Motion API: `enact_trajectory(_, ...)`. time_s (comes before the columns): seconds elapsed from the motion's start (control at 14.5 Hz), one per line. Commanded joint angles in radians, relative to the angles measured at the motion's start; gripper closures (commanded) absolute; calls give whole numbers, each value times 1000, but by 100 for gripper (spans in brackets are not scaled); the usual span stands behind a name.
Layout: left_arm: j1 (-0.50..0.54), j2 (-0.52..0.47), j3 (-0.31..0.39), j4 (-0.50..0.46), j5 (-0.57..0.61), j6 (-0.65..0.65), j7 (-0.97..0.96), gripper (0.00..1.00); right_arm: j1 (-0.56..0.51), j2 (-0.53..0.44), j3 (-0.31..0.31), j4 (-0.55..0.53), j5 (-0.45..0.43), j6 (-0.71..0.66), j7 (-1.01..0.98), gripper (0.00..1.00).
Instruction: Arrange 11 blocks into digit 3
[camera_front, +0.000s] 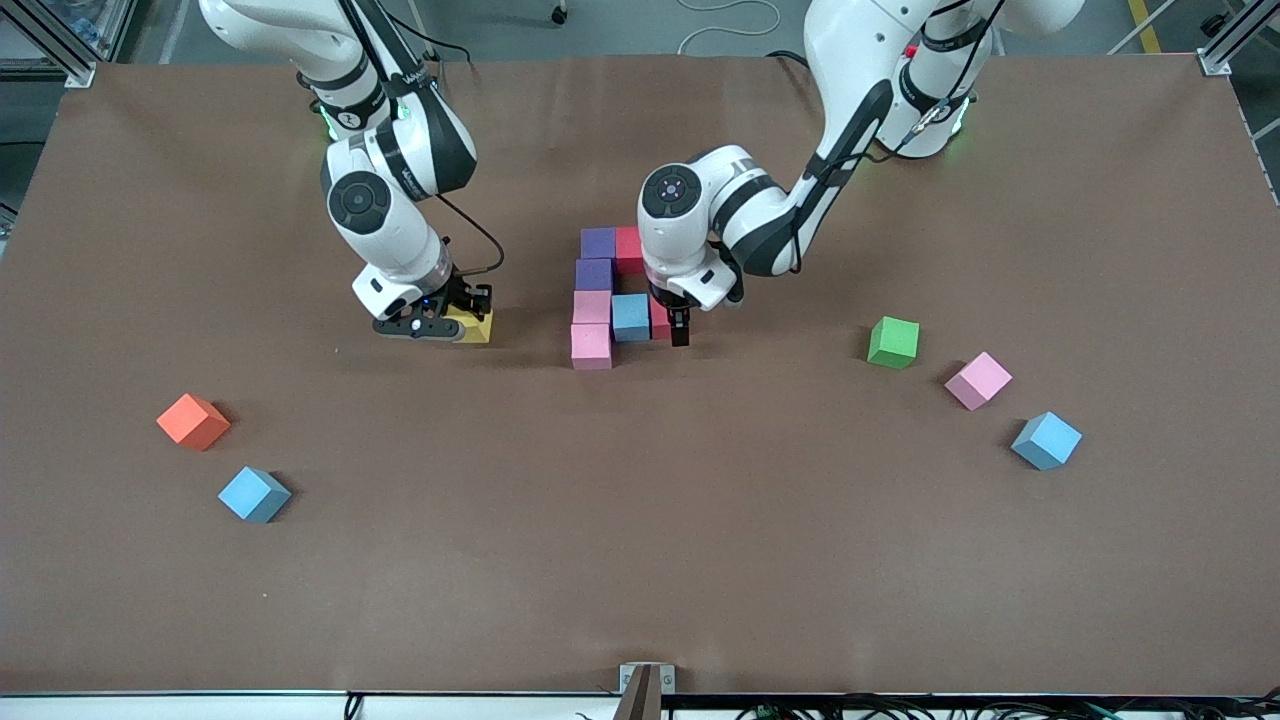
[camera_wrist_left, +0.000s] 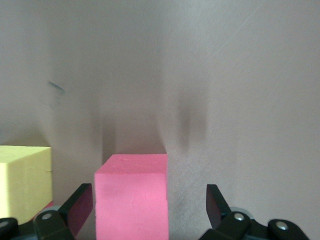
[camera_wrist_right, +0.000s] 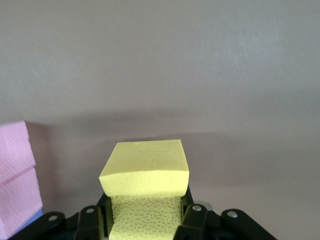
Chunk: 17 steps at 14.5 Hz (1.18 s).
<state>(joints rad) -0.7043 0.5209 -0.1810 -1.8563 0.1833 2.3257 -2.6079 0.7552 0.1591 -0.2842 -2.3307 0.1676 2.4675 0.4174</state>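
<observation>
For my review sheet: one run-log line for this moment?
left tool: open, straddling red block at partial digit 3 | right tool: shut on yellow block

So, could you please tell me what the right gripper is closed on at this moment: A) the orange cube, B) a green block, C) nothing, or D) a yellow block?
D: the right gripper has its fingers shut on a yellow block, seen in the right wrist view and from the front.
</observation>
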Motion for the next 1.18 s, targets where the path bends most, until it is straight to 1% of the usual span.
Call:
enact_trajectory(0.0,-1,-117,-2,-9,21,-136,20,0,-19,46,7,101,10,-36,-19,97)
enact_trajectory(0.28,15,-229,6,31,19,-331,193,0,-10,138,10,288,10,-139,-15,97)
enact_trajectory(0.48,66,-298,9,34,19,-399,397,0,-2,213,16,396,13,-150,-17,97)
enact_trajectory(0.69,144,-341,9,31,19,-425,624,0,0,289,31,502,16,-159,-17,97)
enact_trajectory(0.76,178,-346,11,25,21,-427,687,0,-2,310,33,537,20,-185,-17,97)
enact_trajectory(0.83,213,-348,11,22,21,-430,736,0,-2,338,34,581,35,-224,-17,98)
enact_trajectory(0.97,297,-348,8,23,21,-433,889,0,-2,397,39,690,104,-307,-17,98)
enact_trajectory(1.11,366,-344,8,22,21,-433,1007,0,0,436,39,757,118,-329,-15,98)
